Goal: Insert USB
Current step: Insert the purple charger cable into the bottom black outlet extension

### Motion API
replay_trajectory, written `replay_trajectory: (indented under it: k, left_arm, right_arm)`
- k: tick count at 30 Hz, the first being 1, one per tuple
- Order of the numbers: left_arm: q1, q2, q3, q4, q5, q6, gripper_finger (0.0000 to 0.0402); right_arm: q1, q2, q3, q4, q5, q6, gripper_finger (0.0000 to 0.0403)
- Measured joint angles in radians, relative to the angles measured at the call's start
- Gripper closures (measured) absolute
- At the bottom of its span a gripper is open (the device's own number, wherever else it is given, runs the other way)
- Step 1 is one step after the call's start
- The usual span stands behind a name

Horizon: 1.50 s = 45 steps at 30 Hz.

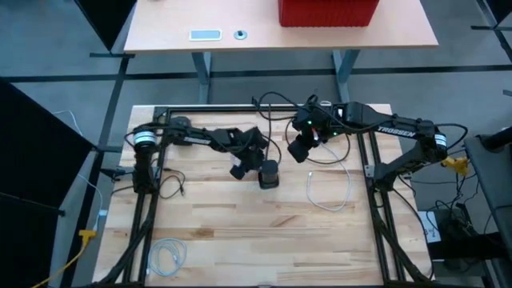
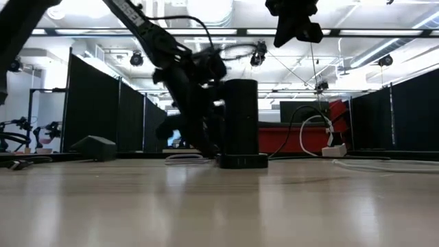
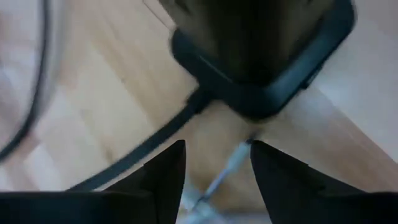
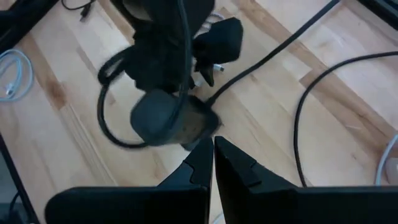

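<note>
Closest to the lens, find the left gripper [image 3: 217, 146] with its matte dark fingers [image 3: 161, 180] spread apart, and between them a thin silvery USB plug [image 3: 227, 165] on a pale lead (not visibly pinched; looks to lie loose in the gap). Just beyond, meet the rounded black base of a dark cylinder [image 3: 261, 56], upright near the middle of the wooden table [image 1: 240, 232], with a smooth black cord [image 3: 143, 149] running off from its foot. Judge the step as reaching down to grasp the plug, not yet lining it up with a port; no port visible, so cannot say how close. Next calls for closing on the plug and moving away from the cylinder, gently, since a tall narrow body like this may tip or slide on planed, pale-grained boards. Note the right gripper [image 4: 212, 146] raised above and near the cylinder, fingers pressed together on nothing. See also a limp white cable [image 1: 328, 192] looped on the table to the right.
</note>
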Motion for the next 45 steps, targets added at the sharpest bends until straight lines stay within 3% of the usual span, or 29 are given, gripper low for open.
replay_trajectory:
  k: [7, 12, 15, 19, 22, 37, 40, 45]
  left_arm:
    - [-0.034, 0.122, 0.093, -0.056, -0.019, -0.02, 0.0256]
    - [-0.034, 0.109, 0.105, -0.102, -0.028, -0.005, 0.0275]
    - [-0.035, 0.104, 0.103, -0.126, -0.039, 0.019, 0.0303]
    - [-0.037, 0.109, 0.09, -0.15, -0.084, 0.008, 0.0377]
    - [-0.036, 0.095, 0.081, -0.15, -0.115, -0.071, 0.0383]
    - [0.005, -0.476, 0.049, -0.12, 0.037, -0.39, 0.0383]
    - [0.002, -0.634, 0.047, 0.039, 0.077, -0.423, 0.0383]
    - [0.001, -0.805, 0.013, 0.337, 0.235, -0.372, 0.0383]
  right_arm:
    - [0.008, -0.001, 0.001, -0.022, -0.021, 0.003, 0.0403]
    - [0.007, -0.001, 0.0, -0.053, -0.018, -0.044, 0.0403]
    - [0.007, -0.001, 0.0, -0.049, -0.015, -0.072, 0.0403]
    - [0.007, -0.004, 0.0, -0.049, -0.014, -0.098, 0.0403]
    - [0.007, -0.021, 0.0, -0.049, -0.004, -0.102, 0.0403]
    - [0.007, -0.197, 0.017, -0.048, 0.231, -0.144, 0.0403]
    - [0.007, -0.191, 0.016, -0.046, 0.277, -0.155, 0.0403]
    - [0.006, -0.163, 0.016, -0.019, 0.291, -0.196, 0.0403]
